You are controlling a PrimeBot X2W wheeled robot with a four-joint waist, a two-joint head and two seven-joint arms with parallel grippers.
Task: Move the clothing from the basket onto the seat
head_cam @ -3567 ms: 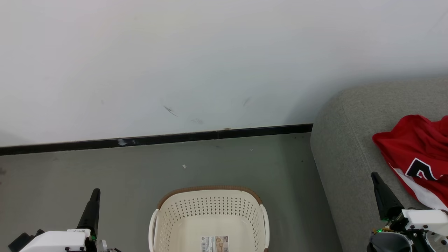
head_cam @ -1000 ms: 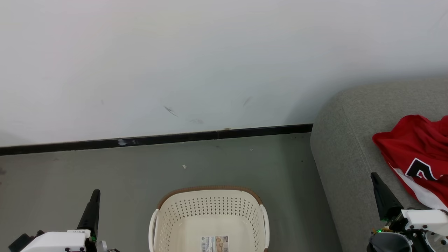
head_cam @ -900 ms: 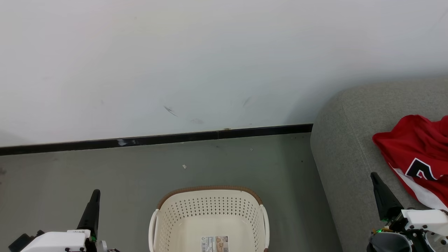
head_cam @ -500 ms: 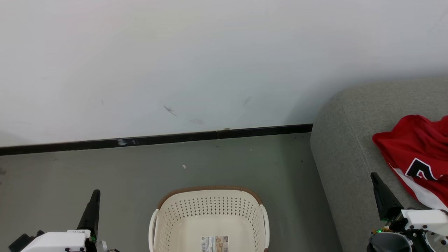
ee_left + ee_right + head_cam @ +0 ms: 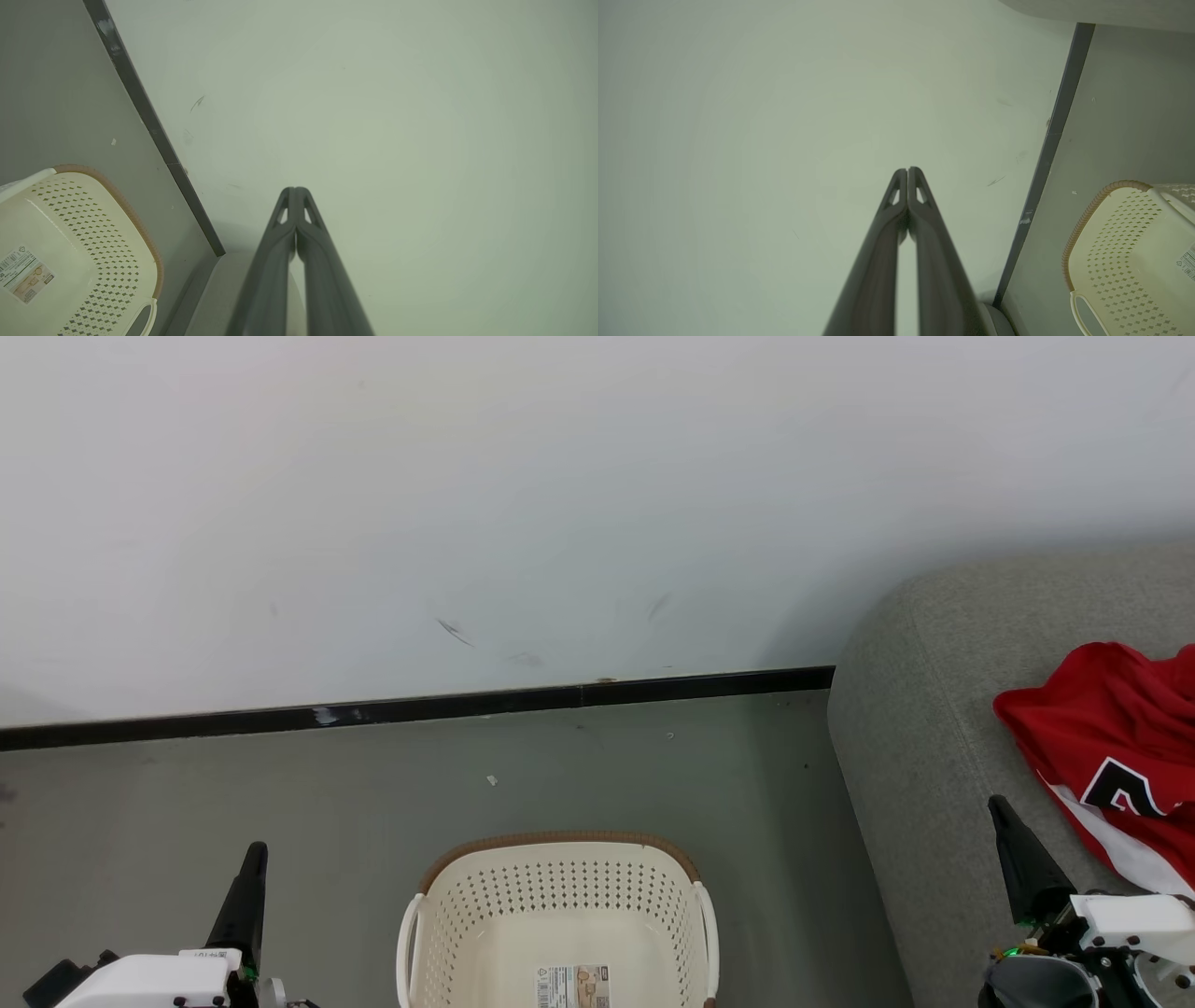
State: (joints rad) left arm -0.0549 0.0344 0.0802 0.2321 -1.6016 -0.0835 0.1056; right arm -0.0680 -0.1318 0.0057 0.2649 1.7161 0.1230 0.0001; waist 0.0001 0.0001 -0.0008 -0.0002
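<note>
A pale, scuffed wall (image 5: 560, 476) is seen across the upper half of the head view. It is met lower down by a black baseboard (image 5: 420, 707) and a grey-green floor (image 5: 233, 784). The basket (image 5: 560, 840) is set on the floor at the bottom centre of the frame, with its brown rim turned toward the wall. Its perforated inside is seen bare down to a label sticker (image 5: 572, 987) (the near end is cut off by the bottom edge).

The seat (image 5: 924, 756) is found at the right of the frame, its rounded corner reaching the end of the baseboard. The clothing (image 5: 1102, 728) is laid crumpled on the seat at the right edge, at mid-height. Red cloth, a white stripe and part of a black-and-white numeral are shown.

The left fingers (image 5: 245, 896) are seen at the lower left, pointed up the frame over the floor and well apart from the basket. In the left wrist view they are pressed together at the tips, with nothing held between them. The right fingers (image 5: 1022, 859) are seen at the lower right over the seat, near the lower edge of the clothing but not touching it. In the right wrist view they are likewise closed tip to tip and nothing is gripped.
</note>
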